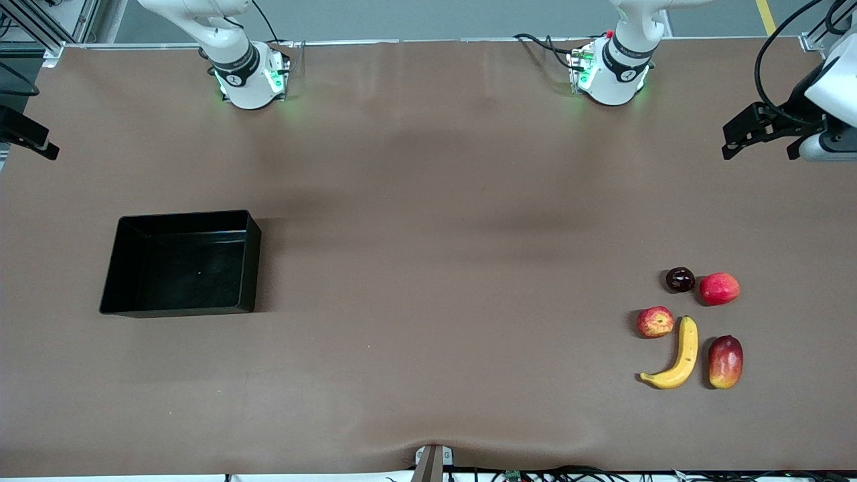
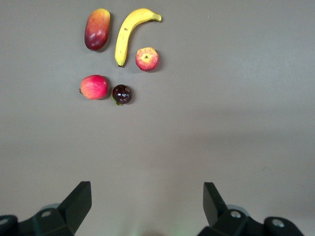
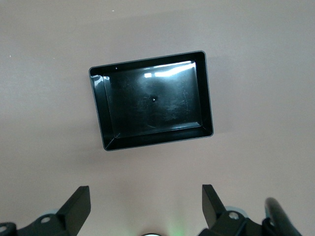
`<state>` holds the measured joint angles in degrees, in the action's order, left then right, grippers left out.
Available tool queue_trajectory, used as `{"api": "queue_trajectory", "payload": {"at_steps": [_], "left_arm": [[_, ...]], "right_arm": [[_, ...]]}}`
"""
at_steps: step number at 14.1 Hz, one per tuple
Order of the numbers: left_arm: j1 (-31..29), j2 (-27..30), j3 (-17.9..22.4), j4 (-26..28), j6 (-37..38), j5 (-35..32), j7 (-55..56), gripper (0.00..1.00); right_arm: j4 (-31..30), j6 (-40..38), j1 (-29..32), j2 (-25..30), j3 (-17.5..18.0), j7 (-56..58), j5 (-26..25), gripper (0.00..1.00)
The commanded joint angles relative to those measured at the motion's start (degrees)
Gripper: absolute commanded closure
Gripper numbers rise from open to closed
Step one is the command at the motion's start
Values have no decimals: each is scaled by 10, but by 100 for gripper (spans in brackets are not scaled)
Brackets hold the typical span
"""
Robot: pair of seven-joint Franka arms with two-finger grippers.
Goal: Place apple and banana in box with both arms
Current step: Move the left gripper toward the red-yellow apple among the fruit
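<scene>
Nothing picked up yet; judged as the very start, approach step. The apple and banana lie on the surface at the left arm's end, just beside each other w/ three other fruits close by. The box sits empty, well apart, at the right arm's end. Left gripper hangs high over bare surface near the fruit, jaws apart. Right gripper hangs near the box, jaws apart too. Next move prob. calls for the left arm to drop onto one fruit w/o nudging its neighbours.
</scene>
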<state>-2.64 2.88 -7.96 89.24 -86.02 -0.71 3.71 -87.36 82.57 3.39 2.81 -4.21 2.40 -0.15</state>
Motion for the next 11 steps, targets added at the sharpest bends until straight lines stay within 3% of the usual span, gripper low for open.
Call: {"api": "queue_trajectory", "payload": {"at_steps": [1,6,9,11], "left_arm": [[0,-16,0,-12,10,5,-4,0],[-1,-77,0,-61,10,-2,-10,0],[-4,-123,0,-62,0,4,-12,0],[-4,-149,0,-54,-50,0,-11,0]], "right_arm": [[4,-4,10,-1,6,-8,9,0],[7,-4,14,-11,6,-6,8,0],[6,0,24,-13,6,-8,8,0],[8,4,25,-36,6,-3,-12,0]]}}
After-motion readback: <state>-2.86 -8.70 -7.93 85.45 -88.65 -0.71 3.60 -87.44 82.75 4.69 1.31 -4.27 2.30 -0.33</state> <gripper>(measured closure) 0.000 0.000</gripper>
